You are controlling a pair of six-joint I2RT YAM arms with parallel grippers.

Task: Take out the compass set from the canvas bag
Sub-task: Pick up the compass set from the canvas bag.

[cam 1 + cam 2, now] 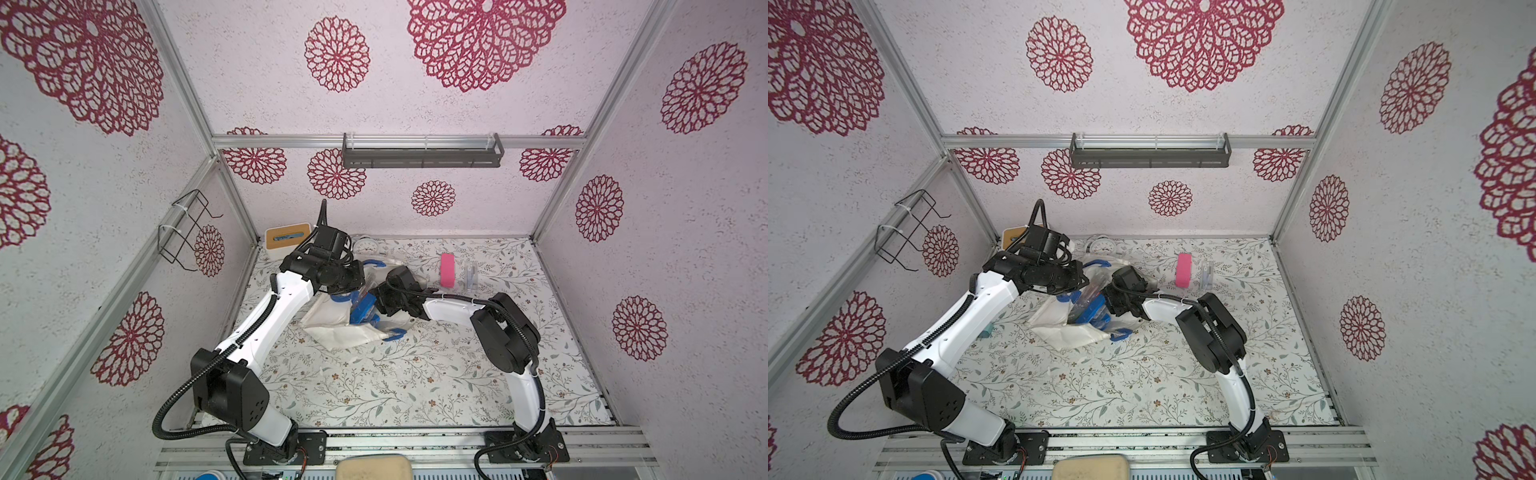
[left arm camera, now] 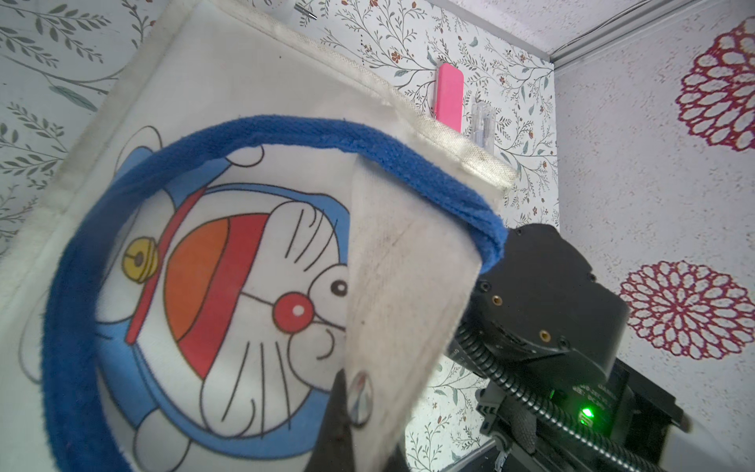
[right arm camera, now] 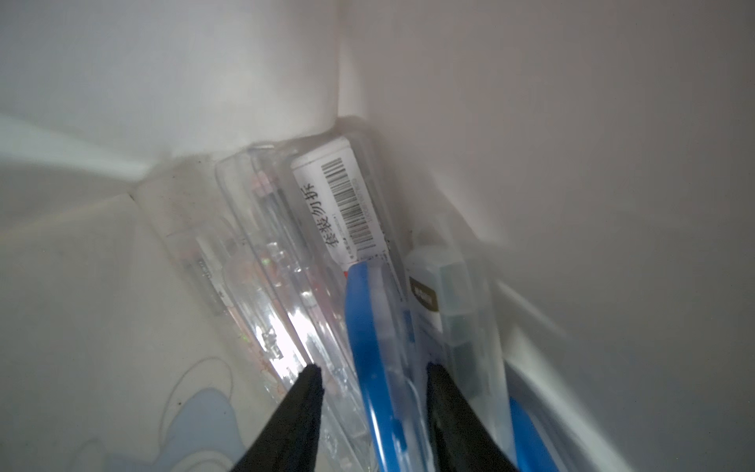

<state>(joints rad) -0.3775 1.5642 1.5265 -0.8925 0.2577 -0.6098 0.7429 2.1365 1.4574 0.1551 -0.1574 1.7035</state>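
Slumped on its side in the middle of the table (image 1: 415, 374): the bag (image 1: 332, 328), mouth turned toward the right arm. Clamped tight on a canvas flap at the rim: the left gripper (image 2: 341, 408), apparently to hold the mouth up and open and to keep the bag from sliding. Pushed deep inside: the right gripper (image 3: 374, 372), jaws about half apart, astride what looks like the compass set (image 3: 327, 204), a blue-edged clear case. Wedged there in the bag between another clear case (image 3: 253, 265) and a frosted box (image 3: 461, 310). Not yet squeezing it, only straddling it.

Bag's inside seen from the right wrist alone. In both top views only blue and clear plastic (image 1: 360, 311) at the mouth, both sets of fingers hidden under the wrists. Pinch on the flap and the cartoon print (image 2: 228, 278) given only by the left wrist.
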